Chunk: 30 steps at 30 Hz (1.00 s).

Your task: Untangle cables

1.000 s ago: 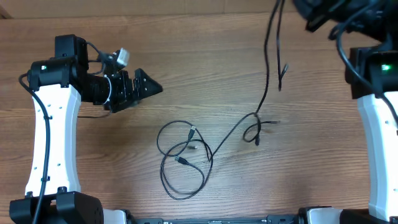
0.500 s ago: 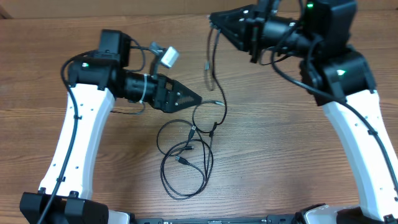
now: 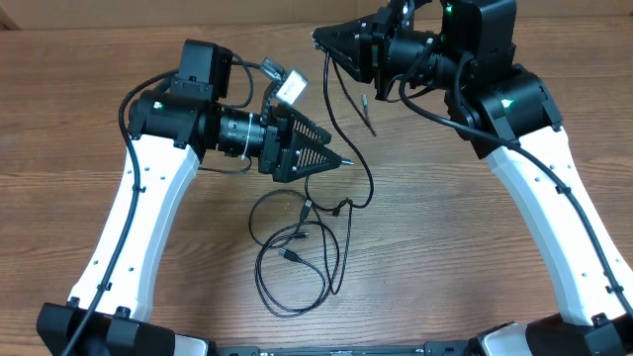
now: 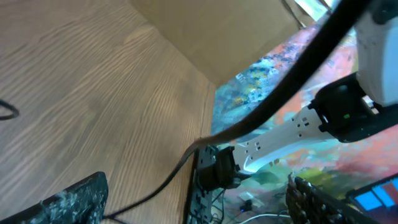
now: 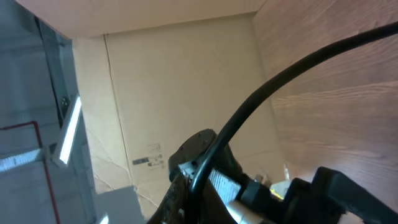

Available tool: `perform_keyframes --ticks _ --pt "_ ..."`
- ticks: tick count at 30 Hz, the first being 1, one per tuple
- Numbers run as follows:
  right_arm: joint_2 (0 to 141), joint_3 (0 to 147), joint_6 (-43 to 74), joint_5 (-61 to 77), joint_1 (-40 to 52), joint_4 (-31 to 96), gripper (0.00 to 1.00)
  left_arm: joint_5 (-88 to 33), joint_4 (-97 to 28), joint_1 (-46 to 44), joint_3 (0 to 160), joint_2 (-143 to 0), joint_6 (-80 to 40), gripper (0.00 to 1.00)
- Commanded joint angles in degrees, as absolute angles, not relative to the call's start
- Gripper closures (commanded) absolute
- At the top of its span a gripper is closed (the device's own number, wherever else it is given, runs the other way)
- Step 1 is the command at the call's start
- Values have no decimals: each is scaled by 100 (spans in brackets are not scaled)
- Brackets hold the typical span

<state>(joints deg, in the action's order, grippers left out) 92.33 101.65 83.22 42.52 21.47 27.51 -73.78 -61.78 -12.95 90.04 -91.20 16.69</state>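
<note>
My left gripper (image 3: 341,158) now sits over the middle of the table (image 3: 475,267), where a second ago it was parked out at the left; its tip points right, just above the loose coil of the cables (image 3: 292,252); in the left wrist view its fingers (image 4: 68,199) stand wide apart at the bottom corners with a black strand (image 4: 273,106) crossing the gap, so I read it as open and clamping nothing; the knot that lay well right of the coil a second ago is now drawn in beside it, and the strand rises from there in a curve past the left tip; my right gripper (image 3: 321,38), which was up out of frame, now hangs over the far middle, pinched tight on the upper end of that strand, with a free plug end (image 3: 367,117) dangling just below; I judge this sets up a two-handed pull: one end is held high, and the left tip is just beside the strand, near enough to take a second hold and draw the tangle apart.
</note>
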Motion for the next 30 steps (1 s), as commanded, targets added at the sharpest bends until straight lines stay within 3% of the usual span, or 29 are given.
perform_keyframes --ticks 1,5,7,10,13,17,18,21,27,30 --pt "9225 10245 8757 4134 2259 2497 96 -7607 -5763 -1540 9072 -9096 1347 6" --pt "9229 10245 9113 4139 2390 2080 96 -7308 -5065 -1728 9072 -9096 576 6" --pt "9229 10245 9242 4143 2429 1894 96 -7028 -4700 -1822 9072 -9096 43 12" --pt "9229 10245 9277 4204 2432 1870 96 -7054 -4563 -1846 9072 -9096 -47 29" --pt "9229 10245 9581 4316 2432 1796 96 -6919 -4558 -1839 9072 -9096 -47 24" --pt "9229 10245 9773 4313 2432 1562 96 -6801 -4517 -1837 9072 -9096 -154 26" --pt "9229 10245 9773 4313 2432 1503 96 -6801 -4512 -1837 9072 -9096 -154 30" --pt "9229 10245 9773 4307 2432 1459 96 -6799 -4504 -1841 9072 -9096 -156 59" --pt "9229 10245 9769 4289 2309 1468 96 -6792 -4482 -1837 9072 -9096 -366 96" --pt "9229 10245 9747 4316 2139 1592 96 -6689 -4484 -1835 9072 -9096 -534 96"
